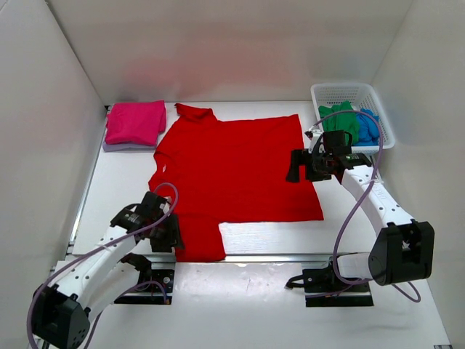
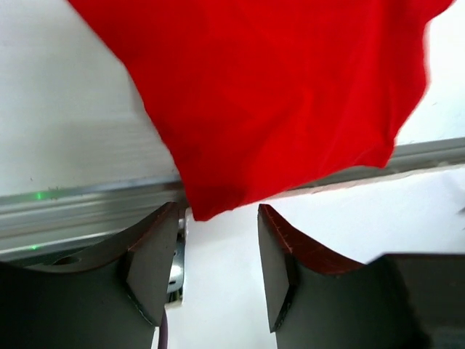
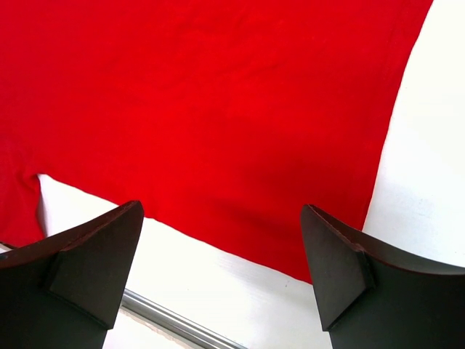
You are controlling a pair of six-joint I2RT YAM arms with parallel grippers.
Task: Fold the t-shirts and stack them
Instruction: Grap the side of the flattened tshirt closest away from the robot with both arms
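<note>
So the bright red cloth t-shirt (image 1: 232,163) lies flat mid-table, ready for folding I'd guess. The left gripper (image 2: 218,243) is at its near sleeve corner, jaws apart. The right gripper (image 3: 221,251) is over the right hem, jaws wide. The white plastic mesh basket (image 1: 341,87) far right holds 2 crumpled ones, a green shirt (image 1: 341,120) and a blue shirt (image 1: 368,127). A folded magenta-pink shirt (image 1: 136,121) sits far left.

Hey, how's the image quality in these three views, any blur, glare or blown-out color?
Top external: even light, soft shadows, red t-shirt so saturated its wrinkles barely show. Left wrist: the shirt's edge at image right looks blurred, left gripper dark and slightly soft. Right wrist: sharp, no glare, right gripper dark.
</note>
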